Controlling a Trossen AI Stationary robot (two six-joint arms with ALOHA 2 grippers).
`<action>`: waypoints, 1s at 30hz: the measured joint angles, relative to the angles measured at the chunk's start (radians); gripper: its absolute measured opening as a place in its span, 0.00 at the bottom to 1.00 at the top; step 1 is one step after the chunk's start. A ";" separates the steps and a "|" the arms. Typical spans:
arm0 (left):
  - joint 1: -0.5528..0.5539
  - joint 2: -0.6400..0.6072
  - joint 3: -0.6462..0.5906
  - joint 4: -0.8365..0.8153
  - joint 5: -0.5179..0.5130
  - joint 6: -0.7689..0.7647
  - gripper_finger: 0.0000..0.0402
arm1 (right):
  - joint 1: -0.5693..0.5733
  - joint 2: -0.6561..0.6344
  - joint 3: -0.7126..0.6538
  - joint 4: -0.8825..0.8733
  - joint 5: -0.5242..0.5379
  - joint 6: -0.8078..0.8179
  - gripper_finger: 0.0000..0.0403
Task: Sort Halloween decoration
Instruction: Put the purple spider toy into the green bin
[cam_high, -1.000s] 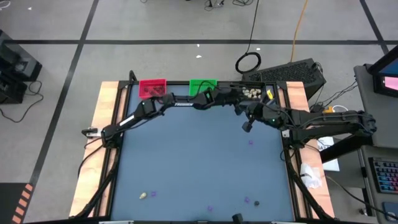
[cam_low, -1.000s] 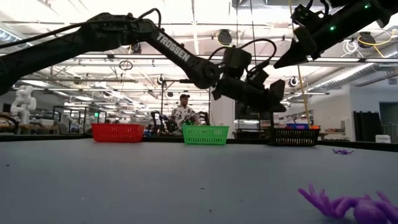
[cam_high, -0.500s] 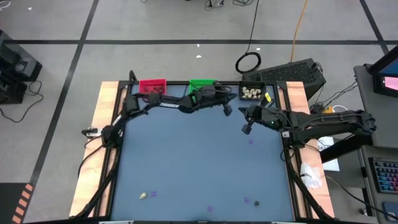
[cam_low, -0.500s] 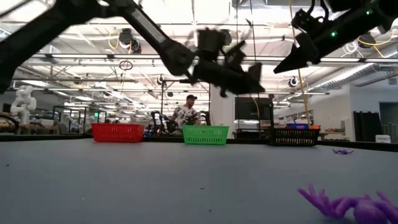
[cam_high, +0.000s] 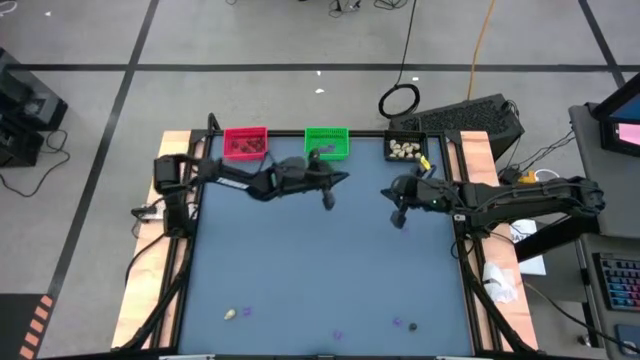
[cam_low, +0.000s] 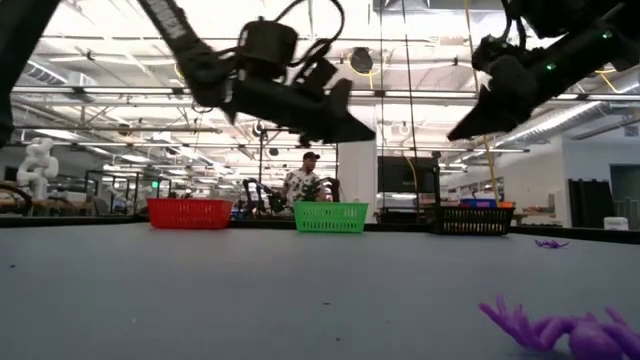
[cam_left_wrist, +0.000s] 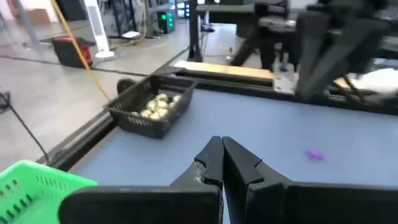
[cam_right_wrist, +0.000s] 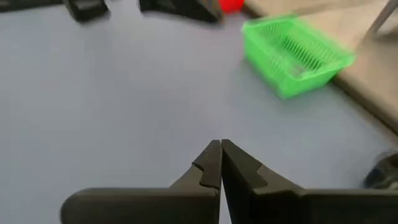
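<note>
Both grippers are shut and hold nothing, hanging above the blue table. My left gripper (cam_high: 328, 201) (cam_left_wrist: 222, 147) is in front of the green bin (cam_high: 327, 142). My right gripper (cam_high: 398, 218) (cam_right_wrist: 221, 149) is near the table's right edge, in front of the black bin (cam_high: 404, 149), which holds cream-white lumps (cam_left_wrist: 157, 106). Loose trinkets lie on the table: a purple bit (cam_left_wrist: 315, 154) at the right, and a cream lump (cam_high: 231, 314), purple bits (cam_high: 338, 335) and a dark lump (cam_high: 411, 325) along the near edge.
The red bin (cam_high: 246, 143), green bin and black bin stand in a row along the far edge. A purple trinket (cam_low: 560, 328) lies close to the low camera. A person (cam_low: 300, 185) is in the room beyond the table. The table's middle (cam_high: 310, 260) is bare.
My left gripper has swung from over the black bin toward the table's left, coming a little nearer, and now hangs in front of the green bin. My right gripper has sunk a little and tipped further down. Both have stayed shut.
</note>
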 joint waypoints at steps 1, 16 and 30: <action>-0.008 -0.018 -0.033 0.019 -0.002 0.000 0.00 | 0.003 0.000 0.000 -0.021 -0.019 0.026 0.00; -0.053 -0.222 -0.463 0.298 -0.114 -0.005 0.00 | 0.086 0.024 0.000 -0.597 -0.299 0.595 0.06; -0.052 -0.233 -0.483 0.294 -0.127 -0.004 0.00 | 0.037 0.254 0.000 -0.484 -0.295 0.590 0.46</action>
